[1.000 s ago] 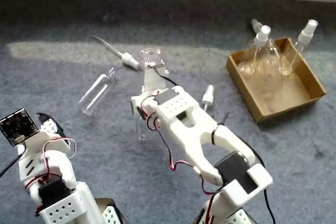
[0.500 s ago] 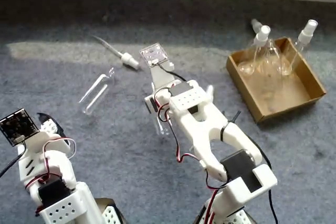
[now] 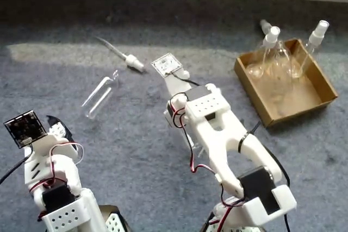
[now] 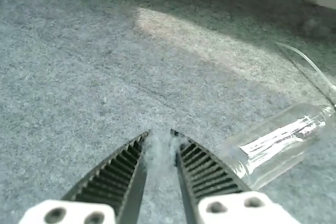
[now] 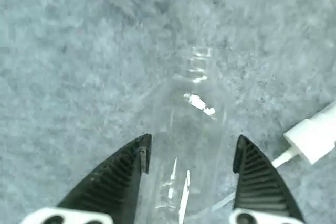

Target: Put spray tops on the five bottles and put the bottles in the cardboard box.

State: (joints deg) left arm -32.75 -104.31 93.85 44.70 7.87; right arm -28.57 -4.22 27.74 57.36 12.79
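Note:
My right gripper [image 5: 192, 140] is opening around a clear, capless bottle [image 5: 184, 129], its fingers on both sides. A white spray top [image 5: 313, 139] lies on the carpet just beside that bottle. In the high view my right arm [image 3: 209, 107] stands mid-table and covers that bottle. A second capless bottle [image 3: 99, 97] lies on its side at the left, with a spray top [image 3: 134, 62] and its long tube beyond it. My left gripper [image 4: 160, 134] is narrowly open and holds nothing, a little short of that lying bottle [image 4: 278, 142]. The cardboard box [image 3: 255, 101] holds three capped bottles [image 3: 280, 58].
Grey carpet covers the whole table. The box stands at the far right, with its bottles leaning at its far end and bare floor at its near end. My left arm [image 3: 49, 167] sits at the near left corner.
My right arm has carried the bottle to the right, toward the box, and now covers the loose spray top. My left arm has shifted slightly.

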